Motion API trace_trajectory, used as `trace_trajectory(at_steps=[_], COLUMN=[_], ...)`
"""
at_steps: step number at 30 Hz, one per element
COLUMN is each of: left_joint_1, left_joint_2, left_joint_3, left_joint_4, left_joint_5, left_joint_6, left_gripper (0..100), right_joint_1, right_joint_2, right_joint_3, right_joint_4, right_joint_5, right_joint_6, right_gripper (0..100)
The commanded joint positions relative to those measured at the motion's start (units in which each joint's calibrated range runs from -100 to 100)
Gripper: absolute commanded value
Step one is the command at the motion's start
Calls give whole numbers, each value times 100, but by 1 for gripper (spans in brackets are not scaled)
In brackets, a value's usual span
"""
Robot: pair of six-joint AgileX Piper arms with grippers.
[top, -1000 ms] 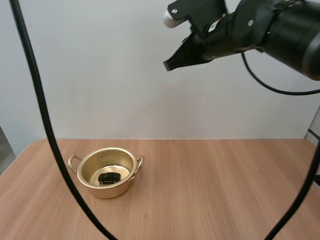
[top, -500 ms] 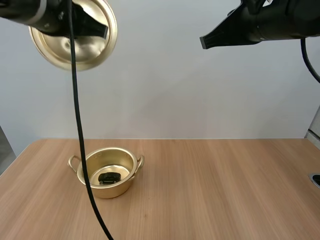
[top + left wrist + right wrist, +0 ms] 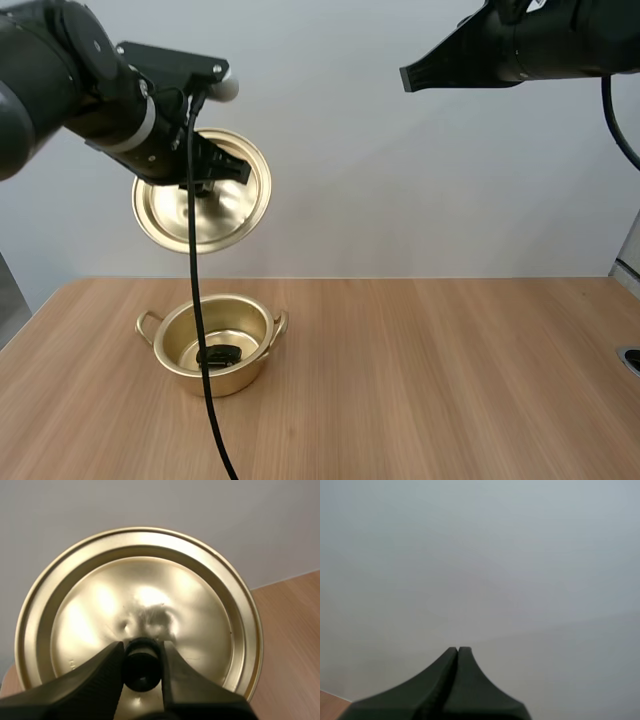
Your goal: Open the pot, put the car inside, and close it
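Observation:
A gold pot [image 3: 214,345] with two side handles stands open on the wooden table's left part. A small black car [image 3: 219,354] lies on its bottom. My left gripper [image 3: 205,181] hangs above the pot, shut on the black knob [image 3: 142,663] of the gold lid [image 3: 201,193], which is tilted with its top face toward the camera. In the left wrist view the fingers [image 3: 102,672] pinch the knob from both sides over the lid [image 3: 140,610]. My right gripper [image 3: 408,78] is high at the right, shut on nothing, its fingers [image 3: 456,662] lying together as one wedge.
The wooden table [image 3: 430,380] stretches to the right of the pot, with its far edge against a plain pale wall.
My left arm came into view carrying the lid and has lowered it toward the pot. My right gripper moved up and right, then stayed still. Pot and car have not moved.

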Motion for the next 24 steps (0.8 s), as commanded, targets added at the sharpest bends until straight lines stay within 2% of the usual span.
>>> trace_trajectory(at_steps=[1,24], left_joint_1=[1,1], left_joint_2=[161,1786], left_joint_3=[297,944], left_joint_4=[0,256], left_joint_5=[10,903], left_joint_6=[19,202], left_gripper=[0,0], right_joint_1=[-4,-4], right_joint_2=[-8,-8], right_joint_3=[-8,-8], right_joint_4=[2,-7], right_joint_5=[-4,-136], right_joint_6=[-4,-25], right_gripper=[0,0])
